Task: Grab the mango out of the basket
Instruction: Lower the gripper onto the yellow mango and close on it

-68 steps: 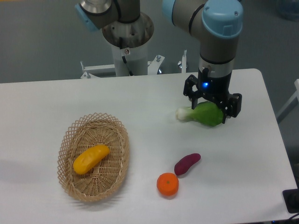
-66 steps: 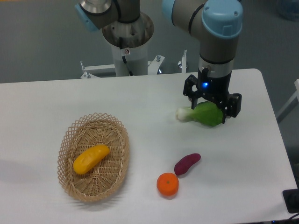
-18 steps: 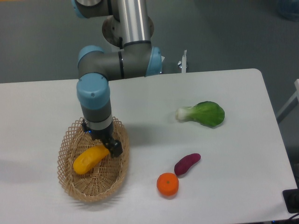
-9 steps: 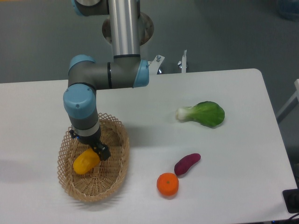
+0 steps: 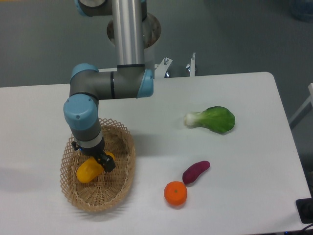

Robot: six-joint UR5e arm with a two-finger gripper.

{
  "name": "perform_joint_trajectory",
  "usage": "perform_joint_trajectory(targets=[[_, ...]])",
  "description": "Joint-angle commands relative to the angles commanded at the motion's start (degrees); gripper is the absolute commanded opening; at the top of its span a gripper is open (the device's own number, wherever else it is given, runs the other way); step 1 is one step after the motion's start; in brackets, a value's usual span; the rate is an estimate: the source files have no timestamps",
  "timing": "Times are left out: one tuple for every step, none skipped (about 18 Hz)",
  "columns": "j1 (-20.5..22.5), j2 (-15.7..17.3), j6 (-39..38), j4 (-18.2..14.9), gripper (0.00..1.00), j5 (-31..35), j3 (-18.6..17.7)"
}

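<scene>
**Camera view: arm down on the mango, grasp about to be made**

The mango (image 5: pixel 88 171) lies inside the basket (image 5: pixel 122 182), toward its left half, with its lower-left end showing and its upper-right part hidden under the gripper (image 5: pixel 96 160). The black fingers sit right across the fruit's middle, but the jaws are still apart around it, not yet pressed against it. The basket rests on the white table (image 5: pixel 161 103), left of centre.

This looks like the grasping step: the tool is down at the fruit and nothing is lifted yet. Next it wants a firm squeeze across the mango's narrow width, then a straight pull upward so the fruit clears the lattice rim without dragging the light basket along.

Well apart to the right sit the orange (image 5: pixel 175 193) and the purple sweet potato (image 5: pixel 196 171), with the bok choy (image 5: pixel 212 119) farther back.

Half a second ago the wrist stood slightly higher and less of the mango showed; the arm has since settled lower over it.
</scene>
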Motion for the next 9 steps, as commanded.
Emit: perform_joint_trajectory(targets=[[-0.17,0.00,0.00,-0.09,0.95,0.54,0.09],[-0.52,0.00,0.00,0.00,0.86,0.63,0.09],[-0.62,0.17,-0.09,0.00,0.77,0.63,0.09],[-0.62,0.35,-0.09,0.00,0.71,0.63,0.09],[-0.62,0.53,-0.09,-0.09,0.66,0.54,0.17],[-0.62,0.61,-0.09,-0.09,0.63,0.45,0.17],[-0.62,0.62,-0.09,-0.09,0.60,0.45,0.17],[-0.62,0.62,-0.09,-0.09,0.59,0.45,0.17],[-0.62,0.70,-0.09,-0.09,0.57,0.54,0.26]])
